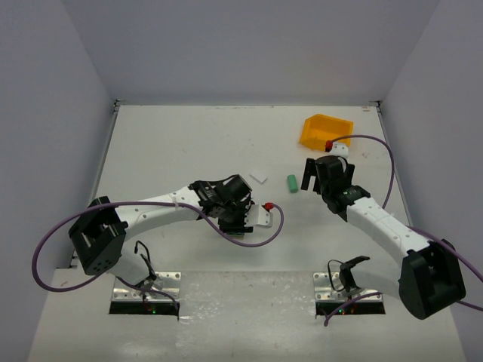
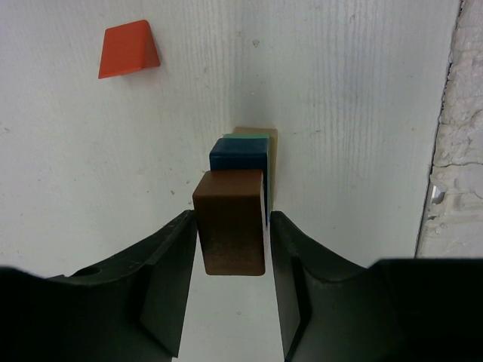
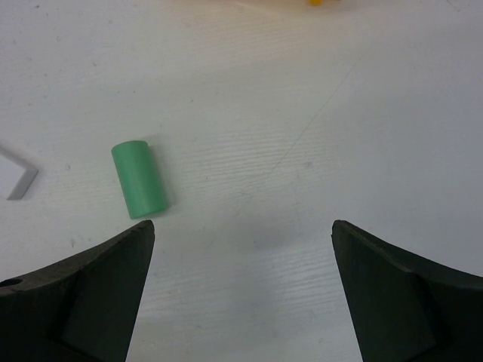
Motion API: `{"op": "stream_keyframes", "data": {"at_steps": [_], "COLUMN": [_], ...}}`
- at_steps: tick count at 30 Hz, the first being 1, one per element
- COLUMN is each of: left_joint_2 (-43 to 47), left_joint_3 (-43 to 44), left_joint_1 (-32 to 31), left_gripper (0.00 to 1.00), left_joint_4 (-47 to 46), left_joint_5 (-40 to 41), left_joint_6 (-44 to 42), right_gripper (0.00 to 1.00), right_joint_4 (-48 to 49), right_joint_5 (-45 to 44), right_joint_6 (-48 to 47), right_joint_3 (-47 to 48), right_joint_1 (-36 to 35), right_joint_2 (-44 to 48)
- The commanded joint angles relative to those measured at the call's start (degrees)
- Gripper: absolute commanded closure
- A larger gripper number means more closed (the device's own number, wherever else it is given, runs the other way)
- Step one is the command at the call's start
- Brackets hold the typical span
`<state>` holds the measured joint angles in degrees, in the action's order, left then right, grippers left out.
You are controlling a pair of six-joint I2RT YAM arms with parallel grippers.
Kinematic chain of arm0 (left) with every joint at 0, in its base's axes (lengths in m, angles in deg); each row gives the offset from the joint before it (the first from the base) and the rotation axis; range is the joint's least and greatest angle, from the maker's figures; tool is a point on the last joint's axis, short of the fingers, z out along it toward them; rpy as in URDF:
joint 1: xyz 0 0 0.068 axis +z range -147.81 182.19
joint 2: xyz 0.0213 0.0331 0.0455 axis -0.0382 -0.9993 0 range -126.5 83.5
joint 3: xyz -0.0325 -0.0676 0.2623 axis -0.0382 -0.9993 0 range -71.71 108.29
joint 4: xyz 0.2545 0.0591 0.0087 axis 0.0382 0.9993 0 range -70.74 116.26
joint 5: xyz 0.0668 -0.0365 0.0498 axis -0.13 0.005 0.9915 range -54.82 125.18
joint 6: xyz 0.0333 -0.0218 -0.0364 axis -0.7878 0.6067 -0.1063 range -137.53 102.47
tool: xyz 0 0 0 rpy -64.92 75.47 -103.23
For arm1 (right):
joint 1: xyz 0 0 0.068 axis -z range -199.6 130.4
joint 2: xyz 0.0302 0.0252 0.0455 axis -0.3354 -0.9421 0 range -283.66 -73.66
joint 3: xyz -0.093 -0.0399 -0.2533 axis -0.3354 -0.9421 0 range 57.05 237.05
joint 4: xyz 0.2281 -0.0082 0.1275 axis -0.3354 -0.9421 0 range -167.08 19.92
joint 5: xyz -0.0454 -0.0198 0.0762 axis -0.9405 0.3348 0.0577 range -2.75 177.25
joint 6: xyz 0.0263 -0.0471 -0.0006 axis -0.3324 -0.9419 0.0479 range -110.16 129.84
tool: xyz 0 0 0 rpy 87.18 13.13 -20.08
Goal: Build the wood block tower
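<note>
**Brown block goes on the tower**

The left gripper [image 2: 232, 226] stands over the tower [image 2: 243, 151] at mid-table [image 1: 189, 136], its fingers [image 2: 170, 264] flanking the brown block [image 2: 229, 200] that sits uppermost. Beneath it show a blue block [image 2: 240, 156], a sliver of green and a tan edge. The fingers sit tight to the brown block's sides, but a thin dark line on one side leaves it unclear whether they are clamped or have let go. The step appears to be seating this block squarely on the blue one.

The next move likely calls for a clean release and a straight lift so the stack is not nudged, then a trip to the red wedge [image 2: 128, 49] lying near the tower.

The left arm reaches long and low from its base towards the centre. The right arm is bent, its gripper [image 3: 241, 234] spread wide and empty above the table, a green cylinder [image 3: 139, 179] just beside one finger and the yellow bin [image 1: 326, 130] beyond.
</note>
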<state>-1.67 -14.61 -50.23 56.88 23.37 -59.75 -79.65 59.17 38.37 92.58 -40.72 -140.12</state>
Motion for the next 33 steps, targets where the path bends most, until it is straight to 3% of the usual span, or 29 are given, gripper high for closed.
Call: {"op": "stream_keyframes", "data": {"at_steps": [1,6,11,14,24,27,30,33], "left_joint_2": [0.88,0.98,1.49,1.69,5.98,8.36,9.79,9.17], "left_joint_3": [1.96,2.22,3.14,4.7,5.76,6.99,10.78,14.31], "left_joint_1": [-0.36,-0.4,-0.4,-0.39,-0.01,2.93,9.21,18.3], "left_gripper": [0.57,0.43,0.13,0.0,0.0,0.0,0.0,0.0], "left_joint_4": [0.0,0.19,1.13,2.64,1.3,-2.01,-8.49,-22.4], "left_joint_5": [-1.28,-1.27,-0.67,-0.92,0.91,-0.18,-3.15,-8.16], "left_joint_6": [-1.03,-1.32,-2.89,-3.66,-5.12,-3.69,1.09,16.12], "right_gripper": [0.01,0.01,0.01,0.01,0.01,0.01,0.01,0.01], "right_joint_4": [0.91,0.87,0.96,0.96,0.94,0.89,1.05,1.08], "right_joint_5": [-0.74,-0.82,-0.51,-0.28,0.88,1.19,2.29,4.32], "right_joint_6": [0.21,0.29,-0.2,-0.33,-1.78,-2.56,-3.26,-3.25], "right_joint_3": [0.68,0.68,0.71,0.86,0.55,0.11,-0.37,-0.64], "right_joint_1": [0.21,0.21,0.23,0.21,0.21,0.29,0.21,0.24], "right_joint_2": [-0.08,-0.07,-0.13,-0.34,1.14,3.21,4.81,5.57]}}
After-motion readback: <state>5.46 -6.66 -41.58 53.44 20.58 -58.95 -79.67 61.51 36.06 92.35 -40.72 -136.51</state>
